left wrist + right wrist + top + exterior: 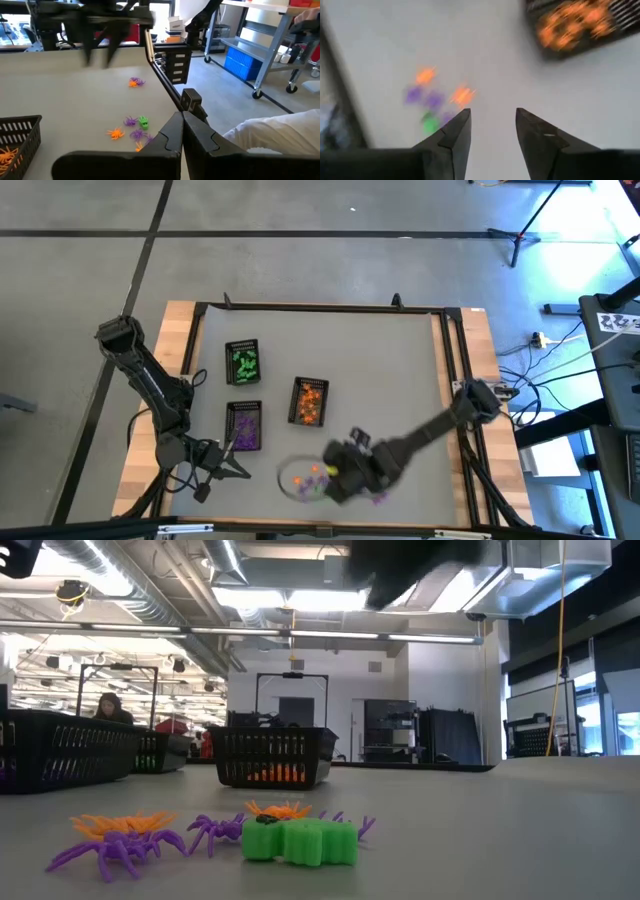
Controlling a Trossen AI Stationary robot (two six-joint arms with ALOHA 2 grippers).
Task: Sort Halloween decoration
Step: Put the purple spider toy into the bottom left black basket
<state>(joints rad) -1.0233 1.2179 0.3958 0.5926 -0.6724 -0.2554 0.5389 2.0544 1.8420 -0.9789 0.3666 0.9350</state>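
Spiders (pixel 115 845) and a green trinket (pixel 300 840) cluster tight at the table's near edge; my right tool (pixel 492 131), empty, fingers apart, hangs above. Descending, I risk pinching two colours together.

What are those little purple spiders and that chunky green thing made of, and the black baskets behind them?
The small purple spiders look like moulded soft plastic: thin bendy legs, uniform colour, slight sheen. The chunky green trinket seems solid matte plastic, blocky and evenly coloured. The black slatted basket appears rigid plastic, though coated wire cannot be excluded.
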